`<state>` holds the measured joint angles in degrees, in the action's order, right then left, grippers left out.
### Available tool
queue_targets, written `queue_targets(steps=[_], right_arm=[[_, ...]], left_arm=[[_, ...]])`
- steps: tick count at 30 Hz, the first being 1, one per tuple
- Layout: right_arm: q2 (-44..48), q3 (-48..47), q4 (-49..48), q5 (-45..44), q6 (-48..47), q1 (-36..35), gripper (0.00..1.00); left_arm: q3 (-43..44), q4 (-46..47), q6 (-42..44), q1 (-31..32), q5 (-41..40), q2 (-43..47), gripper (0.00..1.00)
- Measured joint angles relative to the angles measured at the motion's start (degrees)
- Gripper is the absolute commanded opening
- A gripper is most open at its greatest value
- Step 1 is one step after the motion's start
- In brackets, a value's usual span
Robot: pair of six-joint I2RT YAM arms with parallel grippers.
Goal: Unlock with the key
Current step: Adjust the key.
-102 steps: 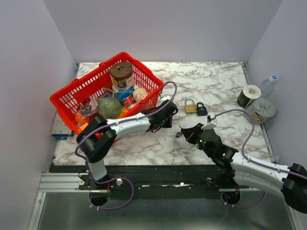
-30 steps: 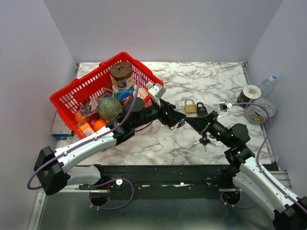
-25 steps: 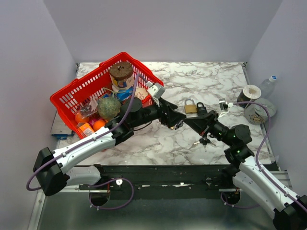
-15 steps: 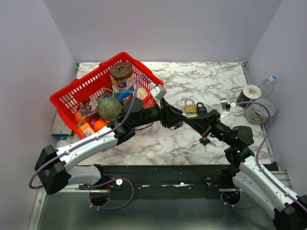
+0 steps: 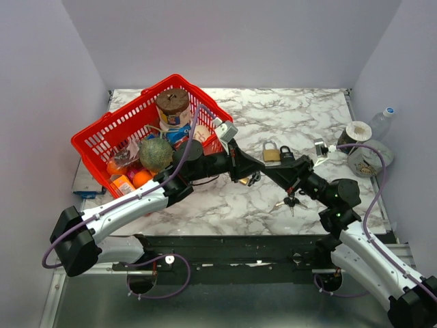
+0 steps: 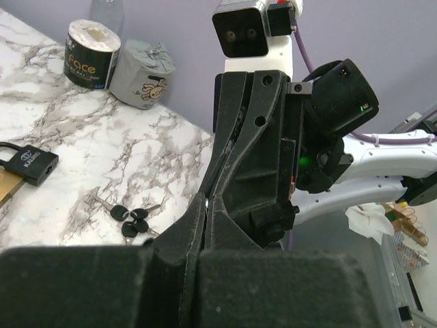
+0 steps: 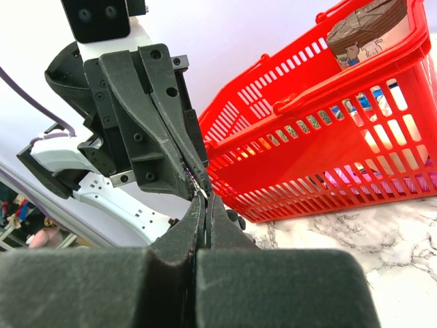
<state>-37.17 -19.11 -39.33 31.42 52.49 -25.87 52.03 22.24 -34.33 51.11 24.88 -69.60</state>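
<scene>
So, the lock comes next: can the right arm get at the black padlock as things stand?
Probably yes: the black padlock lies in the open close by the right gripper, nothing between, though its jaws are shut.

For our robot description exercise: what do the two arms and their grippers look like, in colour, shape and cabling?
The left arm and right arm have white shells with black joints; a purple cable runs along each. The left gripper and right gripper are black, wedge-shaped, with round screw holes.
</scene>
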Motion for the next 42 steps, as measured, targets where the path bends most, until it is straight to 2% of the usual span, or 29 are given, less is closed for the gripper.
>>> queue_targets(steps=[9, 11, 12, 14, 15, 17, 18, 23, 27, 30, 37, 42], right_arm=[[-0.63, 0.44, -0.48, 0.04, 0.00, 0.24, 0.01], [-0.68, 0.57, -0.55, 0.26, 0.00, 0.42, 0.04], [-0.72, 0.59, -0.55, 0.42, 0.00, 0.48, 0.09], [-0.90, 0.61, -0.55, 0.98, -0.07, 0.55, 0.13], [-0.98, 0.61, -0.63, 1.31, -0.11, 0.76, 0.21], [-1.20, 0.59, -0.59, 2.16, -0.48, 0.92, 0.28], [-1.33, 0.61, -0.52, 2.67, -0.76, 1.14, 0.35], [-1.38, 0.57, 1.25, 4.37, -2.78, 1.70, 0.48], [-0.31, -0.50, 6.78, 5.75, -6.40, 1.70, 0.64], [1.53, -3.23, 13.84, 5.81, -11.28, 1.70, 0.70], [4.28, -12.66, 29.99, 5.49, -24.83, 1.70, 0.72], [2.89, -16.00, 39.69, 3.48, -30.82, 1.73, 0.65]], left_arm=[[-0.02, -0.72, 0.22, -0.04, -0.81, 0.02, 0.00], [-0.17, -0.74, 0.28, -0.04, -0.81, 0.07, 0.00], [-0.33, -0.70, 0.33, -0.04, -0.79, 0.11, 0.00], [-0.42, -0.85, 0.68, -0.04, -0.76, 0.17, 0.00], [-0.42, -0.96, 1.16, -0.04, -0.68, 0.17, 0.00], [-0.37, -1.40, 2.01, -0.13, -0.09, 0.17, 0.00], [-0.28, -1.68, 2.32, -0.31, 0.37, 0.17, 0.00], [0.70, -3.19, 3.06, -0.90, 2.49, -0.26, 0.00], [2.82, -5.55, 3.39, -1.49, 4.33, -2.36, 0.00], [4.98, -7.87, 3.93, -1.84, 6.16, -4.35, 0.00], [7.85, -12.33, 5.84, -2.32, 9.42, -6.38, 0.00], [8.24, -14.14, 6.75, -2.40, 9.27, -6.40, 0.00]])
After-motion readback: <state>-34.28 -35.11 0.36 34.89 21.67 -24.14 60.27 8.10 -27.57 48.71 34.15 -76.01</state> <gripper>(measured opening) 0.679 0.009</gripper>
